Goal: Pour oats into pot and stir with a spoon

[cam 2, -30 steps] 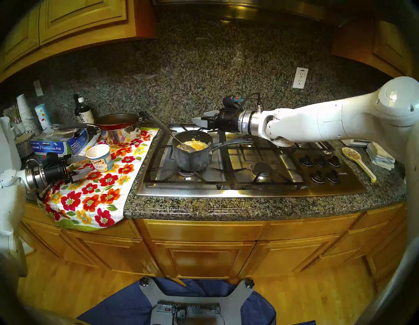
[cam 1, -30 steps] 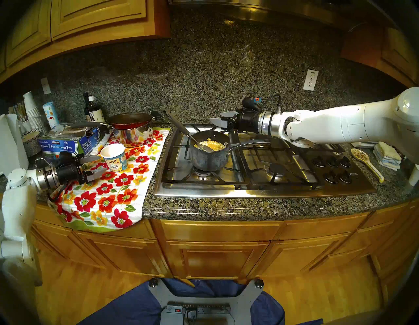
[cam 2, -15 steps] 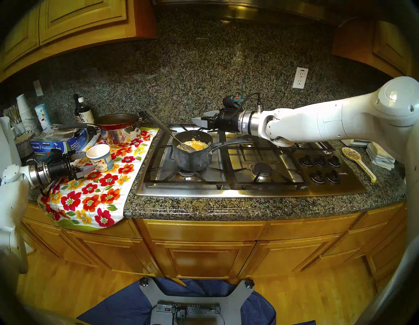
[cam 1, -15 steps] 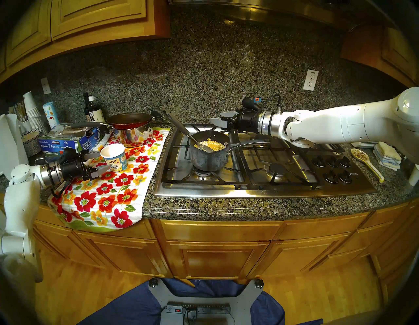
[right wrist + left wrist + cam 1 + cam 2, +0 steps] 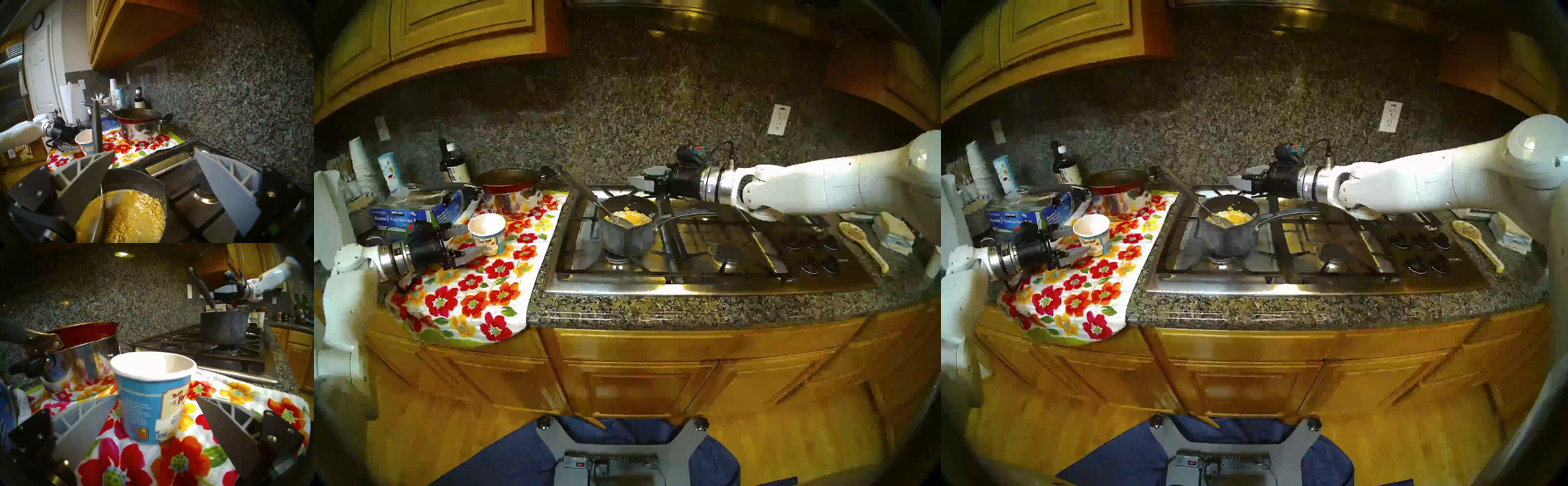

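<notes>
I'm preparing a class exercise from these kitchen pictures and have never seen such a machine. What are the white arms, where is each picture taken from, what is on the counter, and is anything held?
It is a two-armed robot. Two pictures come from its head, one from each wrist. The left gripper is open around the oatmeal cup on the floral towel. The right gripper hangs open above the dark saucepan on the gas stove, which holds oats and a black-handled spoon. Nothing is held.

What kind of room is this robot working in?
Most likely a home kitchen: a gas cooktop set into a granite counter, wooden cabinets below it, and a saucepan on a burner.
</notes>
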